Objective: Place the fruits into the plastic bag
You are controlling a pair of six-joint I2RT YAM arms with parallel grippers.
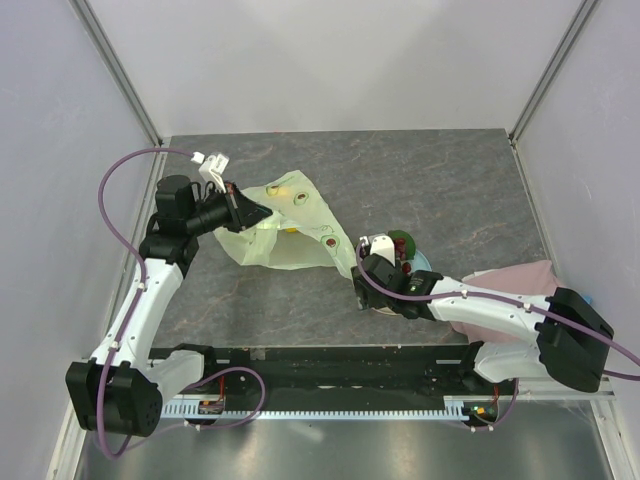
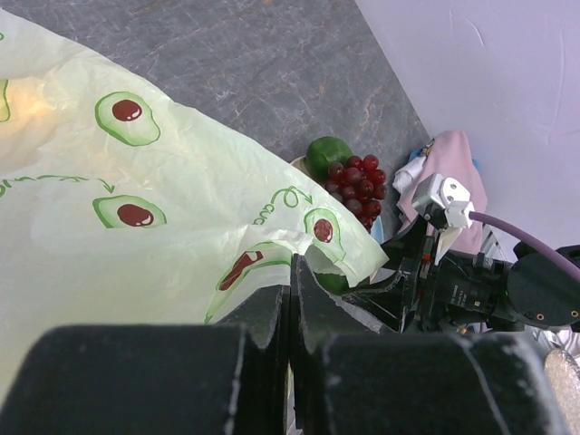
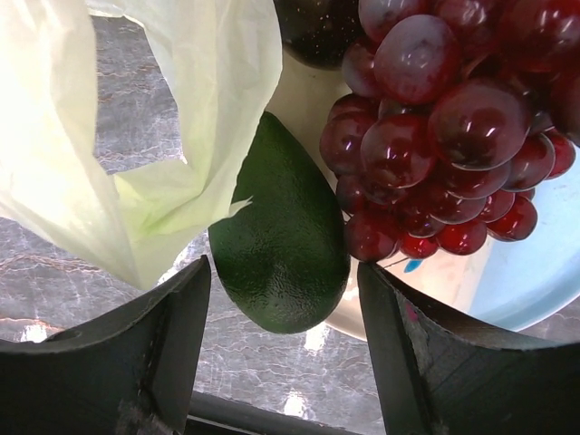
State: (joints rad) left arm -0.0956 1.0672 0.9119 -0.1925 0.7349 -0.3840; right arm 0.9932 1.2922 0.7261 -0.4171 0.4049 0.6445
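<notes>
From above, the left end effector [image 1: 243, 210], clamped on the plastic bag [image 1: 295, 235], holds its edge above the bench [image 1: 450, 180]. In the left wrist view, the grape bunch [image 2: 358, 186] lies outside the bag. In the right wrist view, the right end effector [image 3: 283, 272], jaws apart, straddles an avocado [image 3: 285, 245] on the plate [image 3: 535, 272]. Neither fruit is bagged yet.

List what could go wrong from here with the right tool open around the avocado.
The plastic bag's edge drapes against the avocado, so the right tool could pinch plastic too.
The grape bunch presses the avocado's other side; closing may shove grapes off the plate.
</notes>
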